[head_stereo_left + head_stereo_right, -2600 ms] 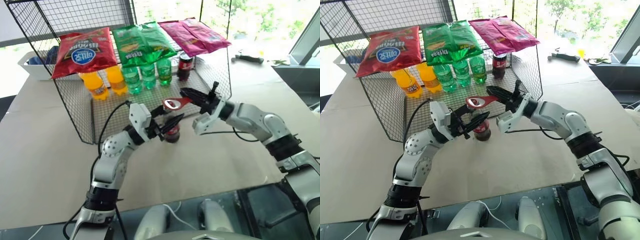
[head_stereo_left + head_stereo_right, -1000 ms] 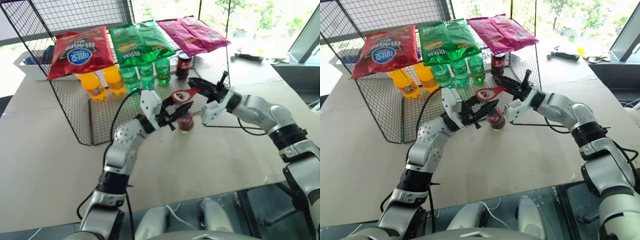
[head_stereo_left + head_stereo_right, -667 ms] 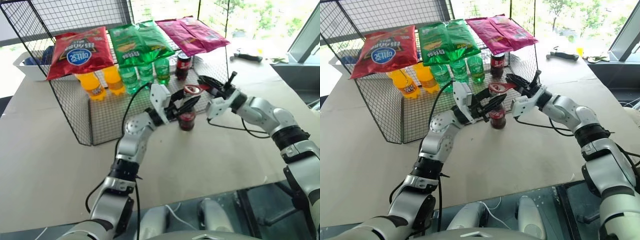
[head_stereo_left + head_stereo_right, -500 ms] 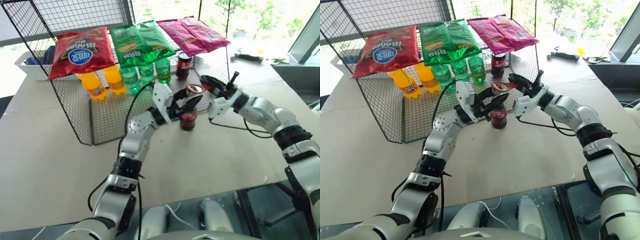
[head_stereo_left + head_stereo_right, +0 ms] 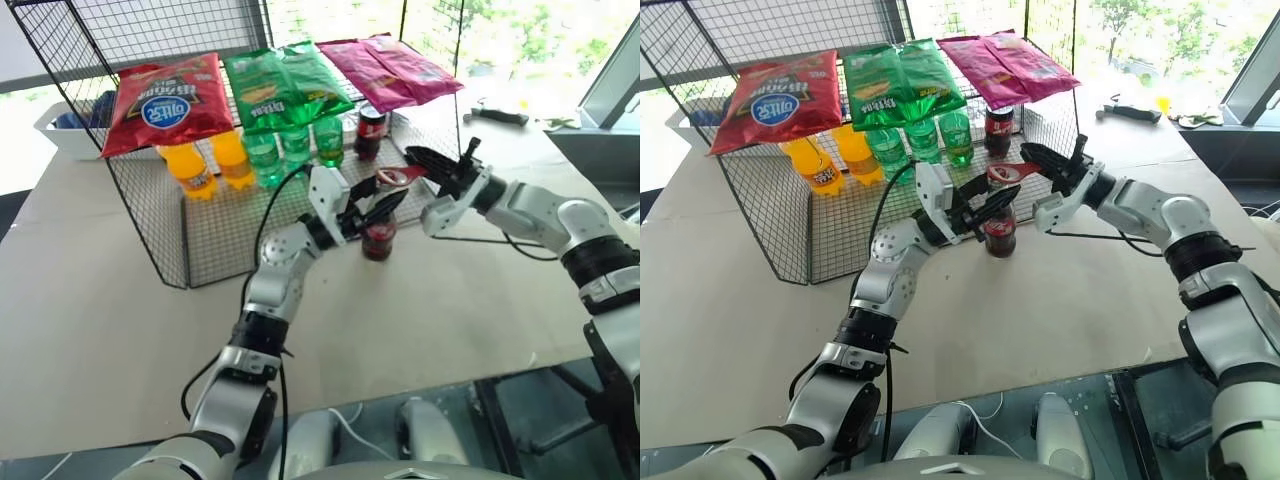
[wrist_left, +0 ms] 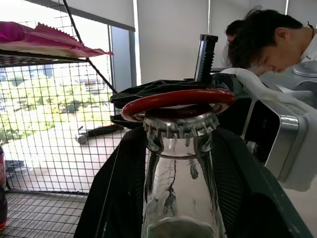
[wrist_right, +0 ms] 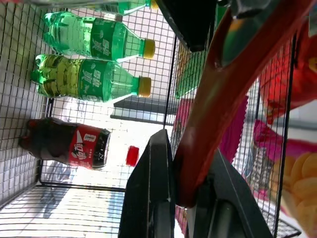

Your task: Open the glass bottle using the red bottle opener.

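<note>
The glass bottle (image 5: 378,236) stands upright on the table in front of the wire rack, dark liquid under a red label. My left gripper (image 5: 383,207) is shut on its neck; its black fingers (image 6: 116,198) flank the clear glass just under the metal crown cap (image 6: 181,127). The red bottle opener (image 5: 393,177) lies level, its oval ring (image 6: 178,100) resting on top of the cap. My right gripper (image 5: 418,162) comes in from the right, shut on the opener's handle (image 7: 218,94).
The wire rack (image 5: 150,230) behind holds snack bags (image 5: 165,100) on top, with orange bottles (image 5: 200,165), green bottles (image 5: 295,150) and a dark plastic cola bottle (image 5: 370,130) below. A tool (image 5: 497,115) lies far right. A person (image 6: 267,39) is beyond the right arm.
The opener's ring, already at the cap a second ago, is still there. The right gripper has shifted right; the left still holds the bottle neck.
</note>
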{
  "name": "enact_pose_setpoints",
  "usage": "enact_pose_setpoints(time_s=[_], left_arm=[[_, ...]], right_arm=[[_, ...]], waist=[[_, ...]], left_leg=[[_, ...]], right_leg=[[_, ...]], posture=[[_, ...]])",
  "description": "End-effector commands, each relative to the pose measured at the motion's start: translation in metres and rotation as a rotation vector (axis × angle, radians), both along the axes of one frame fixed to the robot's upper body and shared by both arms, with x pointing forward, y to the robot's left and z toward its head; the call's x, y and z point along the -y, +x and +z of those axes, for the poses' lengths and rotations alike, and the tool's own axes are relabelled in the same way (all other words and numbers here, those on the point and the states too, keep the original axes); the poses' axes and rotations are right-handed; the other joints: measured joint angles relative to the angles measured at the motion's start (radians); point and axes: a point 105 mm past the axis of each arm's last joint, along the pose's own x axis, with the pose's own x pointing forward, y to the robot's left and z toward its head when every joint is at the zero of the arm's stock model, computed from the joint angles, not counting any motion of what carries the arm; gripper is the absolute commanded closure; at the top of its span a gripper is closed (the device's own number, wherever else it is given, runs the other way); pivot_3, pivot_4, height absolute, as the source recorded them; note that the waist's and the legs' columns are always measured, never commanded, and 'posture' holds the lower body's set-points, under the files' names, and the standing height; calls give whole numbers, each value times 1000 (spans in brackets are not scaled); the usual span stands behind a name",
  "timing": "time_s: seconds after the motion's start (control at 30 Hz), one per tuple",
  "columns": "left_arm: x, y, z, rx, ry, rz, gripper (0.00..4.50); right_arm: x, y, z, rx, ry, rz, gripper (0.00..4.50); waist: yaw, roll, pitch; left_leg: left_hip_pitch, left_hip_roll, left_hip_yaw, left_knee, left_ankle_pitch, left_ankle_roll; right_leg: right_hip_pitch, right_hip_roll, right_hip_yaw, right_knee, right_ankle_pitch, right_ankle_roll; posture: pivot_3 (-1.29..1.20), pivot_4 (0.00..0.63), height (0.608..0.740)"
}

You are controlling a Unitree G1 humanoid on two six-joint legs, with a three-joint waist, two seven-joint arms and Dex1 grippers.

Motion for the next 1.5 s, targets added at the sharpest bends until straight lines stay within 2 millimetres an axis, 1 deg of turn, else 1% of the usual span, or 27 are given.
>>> enact_pose_setpoints(time_s=[0.03,0.13,0.3,0.57,0.7,0.83,1.07,1.27,1.33,1.37,1.47,1.5], left_arm=[[3,-2,-43,-134,100,-16,3182],[5,-3,-42,-137,98,-21,3182],[6,-3,-43,-140,100,-28,3185],[4,-4,-45,-144,108,-24,3188],[4,-3,-44,-143,107,-22,3189],[6,-2,-42,-138,108,-23,3189],[5,-1,-25,-99,55,-15,3189],[2,-1,-26,-102,54,-10,3189],[2,-2,-25,-99,54,-10,2164],[1,-2,-25,-98,54,-8,1866],[1,-1,-26,-94,64,2,622],[1,0,-26,-94,68,5,88]], right_arm=[[22,9,37,154,-24,-102,4500],[25,10,40,183,-38,-110,4500],[29,11,44,180,-2,-113,4500],[35,6,48,111,156,-83,4500],[31,-1,49,51,252,-37,4500],[29,-3,42,1,283,-39,4500],[37,-5,28,-86,360,-79,4500],[42,-6,20,-123,399,-108,4500],[43,-6,19,-132,410,-114,4500],[43,-6,18,-135,413,-116,4500],[44,-5,16,-144,420,-121,4500],[44,-5,16,-146,421,-123,4500]], waist=[[-1,-1,-2],[0,-3,-4],[-6,-2,-4],[-4,-2,-4],[-5,-2,-4],[-5,-2,-4],[-4,-2,-4],[-5,-2,-4],[-5,-2,-4],[-6,-2,-3],[-6,-3,-2],[-6,-3,-1]], left_leg=[[1,0,1,-1,0,0],[1,0,0,-2,0,0],[1,0,2,-3,0,0],[1,0,1,-3,0,0],[1,1,1,-3,0,0],[1,1,0,-3,0,0],[1,1,0,-2,0,0],[1,1,0,-2,0,0],[1,1,0,-2,0,0],[1,1,0,-2,0,0],[-1,1,0,-2,0,0],[-2,1,0,-2,0,0]], right_leg=[[0,0,0,0,0,0],[1,1,-2,-1,0,0],[0,0,1,-2,0,0],[1,0,0,-2,0,0],[1,0,1,-2,0,0],[0,0,0,-1,0,0],[1,0,0,-2,0,0],[1,1,0,-1,0,0],[1,1,0,-1,0,0],[0,1,0,-1,0,0],[-2,1,0,-1,0,0],[-3,1,0,-1,0,0]], posture=[[0,150,740],[0,150,740],[0,150,740],[0,150,740],[0,150,740],[0,150,740],[0,150,740],[0,150,740],[0,150,740],[0,150,740],[0,150,740],[0,150,740]])
